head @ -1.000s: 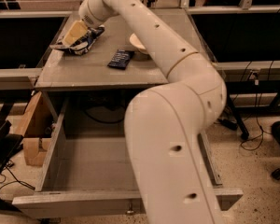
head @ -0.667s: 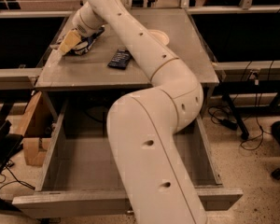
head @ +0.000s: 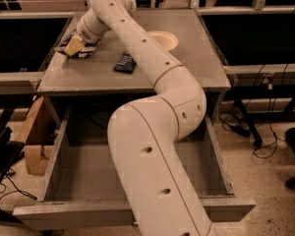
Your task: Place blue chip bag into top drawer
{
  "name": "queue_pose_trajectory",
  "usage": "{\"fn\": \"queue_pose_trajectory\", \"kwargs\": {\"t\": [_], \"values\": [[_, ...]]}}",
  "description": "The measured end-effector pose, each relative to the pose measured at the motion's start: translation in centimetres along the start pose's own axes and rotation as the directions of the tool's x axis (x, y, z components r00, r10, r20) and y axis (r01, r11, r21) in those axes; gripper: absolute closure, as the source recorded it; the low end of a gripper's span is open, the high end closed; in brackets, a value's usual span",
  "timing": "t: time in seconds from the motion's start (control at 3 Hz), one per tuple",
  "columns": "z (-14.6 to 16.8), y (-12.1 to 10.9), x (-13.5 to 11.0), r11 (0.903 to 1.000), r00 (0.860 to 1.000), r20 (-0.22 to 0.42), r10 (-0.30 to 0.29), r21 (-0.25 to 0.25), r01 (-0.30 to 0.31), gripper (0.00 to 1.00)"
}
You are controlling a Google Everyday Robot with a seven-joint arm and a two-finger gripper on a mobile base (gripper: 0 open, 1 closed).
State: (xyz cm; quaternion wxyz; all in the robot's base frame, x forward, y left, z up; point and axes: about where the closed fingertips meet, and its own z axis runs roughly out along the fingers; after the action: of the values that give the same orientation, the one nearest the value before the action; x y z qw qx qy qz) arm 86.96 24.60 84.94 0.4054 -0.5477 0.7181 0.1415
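Note:
The blue chip bag (head: 86, 50) lies at the far left of the tabletop; only dark, wrinkled edges with white patches show around my gripper. My gripper (head: 73, 45) is right on top of the bag at its left side and covers most of it. The top drawer (head: 53, 154) is pulled wide open below the table, with its grey floor bare on the left and its front panel nearest the camera. My cream arm crosses over the drawer's middle and hides much of it.
A small flat dark packet (head: 124, 62) lies mid-table to the right of the bag. A pale bowl (head: 164, 40) sits behind my arm. The grey table (head: 196, 68) has dark bins on both sides. A cardboard box (head: 37, 154) and cables are on the floor.
My arm has swung left, and the gripper has shifted a little left and down onto the bag. The bag stays at about the same spot.

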Motion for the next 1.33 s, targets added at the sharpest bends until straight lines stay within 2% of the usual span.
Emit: {"fn": "queue_pose_trajectory", "kwargs": {"t": [0.67,1.0,1.33], "values": [[-0.2,-0.1,-0.2,1.0,1.0,0.0,0.0,0.0,0.0,1.0],[-0.5,-0.2,-0.5,1.0,1.0,0.0,0.0,0.0,0.0,1.0],[-4.9,-0.5,-0.9,1.0,1.0,0.009,0.001,0.007,-0.001,1.0]]}}
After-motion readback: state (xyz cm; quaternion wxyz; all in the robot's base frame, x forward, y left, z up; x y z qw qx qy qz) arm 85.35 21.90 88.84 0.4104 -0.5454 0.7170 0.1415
